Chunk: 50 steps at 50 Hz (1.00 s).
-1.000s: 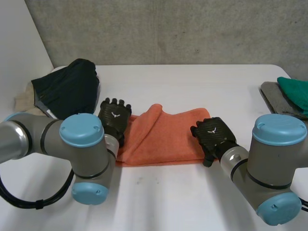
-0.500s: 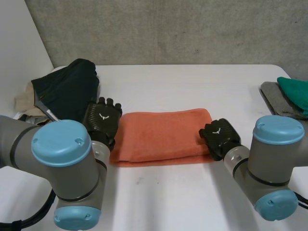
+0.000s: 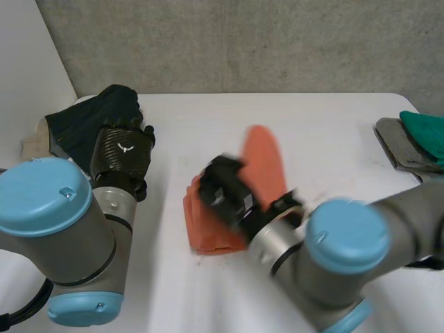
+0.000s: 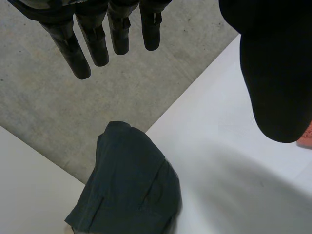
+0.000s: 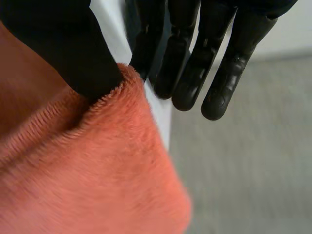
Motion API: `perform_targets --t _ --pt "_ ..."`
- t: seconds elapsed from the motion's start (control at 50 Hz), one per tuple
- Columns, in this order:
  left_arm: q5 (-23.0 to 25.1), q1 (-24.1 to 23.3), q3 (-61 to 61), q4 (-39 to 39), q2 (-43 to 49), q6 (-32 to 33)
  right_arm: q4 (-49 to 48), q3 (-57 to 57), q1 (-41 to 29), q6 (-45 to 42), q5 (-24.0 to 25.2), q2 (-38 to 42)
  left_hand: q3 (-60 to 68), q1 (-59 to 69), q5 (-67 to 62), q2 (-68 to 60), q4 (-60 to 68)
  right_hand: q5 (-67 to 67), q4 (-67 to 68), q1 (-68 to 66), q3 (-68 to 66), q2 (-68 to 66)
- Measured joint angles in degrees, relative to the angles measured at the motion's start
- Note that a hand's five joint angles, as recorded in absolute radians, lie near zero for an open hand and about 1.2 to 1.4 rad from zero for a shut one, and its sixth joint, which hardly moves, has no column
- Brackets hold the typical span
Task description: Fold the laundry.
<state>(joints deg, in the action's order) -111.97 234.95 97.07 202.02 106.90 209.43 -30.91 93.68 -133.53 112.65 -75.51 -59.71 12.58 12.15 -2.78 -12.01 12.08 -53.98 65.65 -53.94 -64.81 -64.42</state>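
Note:
The orange towel lies mid-table, its right end lifted and carried over toward the left. My right hand is shut on that end; in the right wrist view the thumb pinches the towel's edge against the fingers. My left hand hovers left of the towel, off the cloth, beside the dark garment. Its fingers are straight and hold nothing.
A dark green garment is heaped at the table's back left, seen below my left hand's fingertips as the dark heap. A beige cloth lies beside it. Folded grey and green cloths sit at the right edge of the white table.
My right hand closed on the towel's right end and swung it up and across to the left. My left hand drew back off the towel toward the dark garment.

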Motion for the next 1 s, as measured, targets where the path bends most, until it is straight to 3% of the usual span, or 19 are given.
perform_targets --t 0.02,0.04,0.06,0.08,0.12,0.24,0.26,0.34,0.44,0.56,0.68,0.88,1.0 --pt "0.0 -0.01 -0.04 0.02 0.03 -0.01 -0.2 0.08 -0.46 0.02 0.49 0.35 0.0 0.0 0.0 0.0 0.0 0.0 0.0 0.0 0.0 0.0" --pt "0.07 -0.07 -0.31 0.13 0.14 -0.17 -1.01 0.51 -2.25 0.57 2.01 1.82 0.0 0.0 0.0 0.0 0.0 14.14 -16.32 14.88 15.64 15.75" --pt "0.12 -0.09 -0.43 0.15 0.17 -0.26 -1.09 0.59 -2.46 0.77 2.07 2.0 0.0 0.0 0.0 0.0 0.0 14.14 -16.32 14.88 15.64 15.75" --pt "0.32 -0.14 -0.73 0.2 0.27 -0.52 -1.28 0.8 -2.92 1.62 2.02 2.43 0.0 0.0 0.0 0.0 0.0 32.15 -34.71 32.65 34.22 34.81" --pt "0.96 -0.24 -1.48 0.26 0.46 -1.3 -1.35 1.19 -3.06 4.63 1.0 2.44 0.0 0.0 0.0 0.0 0.0 46.81 -49.44 41.56 48.94 49.05" --pt "4.09 -0.59 -4.38 0.24 0.9 -5.39 -0.92 2.07 0.85 24.0 -2.43 -3.66 0.0 0.0 0.0 0.0 0.0 50.36 -52.17 42.58 52.7 51.82" --pt "5.37 -0.78 -5.52 0.2 1.06 -7.36 -0.35 2.29 2.9 33.19 -3.19 -6.55 0.0 0.0 0.0 0.0 0.0 50.36 -52.17 42.58 52.7 51.82" --pt "8.72 -1.69 -8.5 -0.14 2.18 -12.84 3.66 1.67 8.02 54.54 -3.63 -12.11 0.0 0.0 0.0 0.0 0.0 50.36 -52.17 42.58 52.7 51.82" --pt "12.5 -3.69 -12.0 -1.21 5.38 -18.37 13.33 -2.27 12.38 65.7 -3.33 -12.46 0.0 0.0 -0.01 0.0 0.0 50.36 -52.17 42.58 52.7 51.82" --pt "14.92 -5.57 -16.44 -5.27 12.59 -21.06 26.34 -10.54 14.44 63.6 -3.62 -4.83 0.0 0.0 0.0 0.0 0.0 50.36 -52.18 42.58 52.7 51.83" --pt "12.99 -5.85 -20.18 -12.01 19.37 -20.3 33.83 -18.4 14.13 59.81 -3.52 3.92 0.0 0.01 0.0 0.0 0.01 50.36 -52.17 42.58 52.7 51.82" --pt "5.5 -5.71 -22.56 -19.51 23.53 -12.4 38.05 -24.88 13.69 55.74 -3.24 11.87 0.0 0.01 0.0 0.0 0.0 50.37 -52.17 42.59 52.7 51.82" --pt "5.04 -6.39 -22.37 -20.02 22.57 -9.07 38.88 -25.72 13.62 51.81 -4.0 11.21 0.0 0.0 0.0 0.0 0.0 50.36 -52.18 42.66 52.7 51.82"
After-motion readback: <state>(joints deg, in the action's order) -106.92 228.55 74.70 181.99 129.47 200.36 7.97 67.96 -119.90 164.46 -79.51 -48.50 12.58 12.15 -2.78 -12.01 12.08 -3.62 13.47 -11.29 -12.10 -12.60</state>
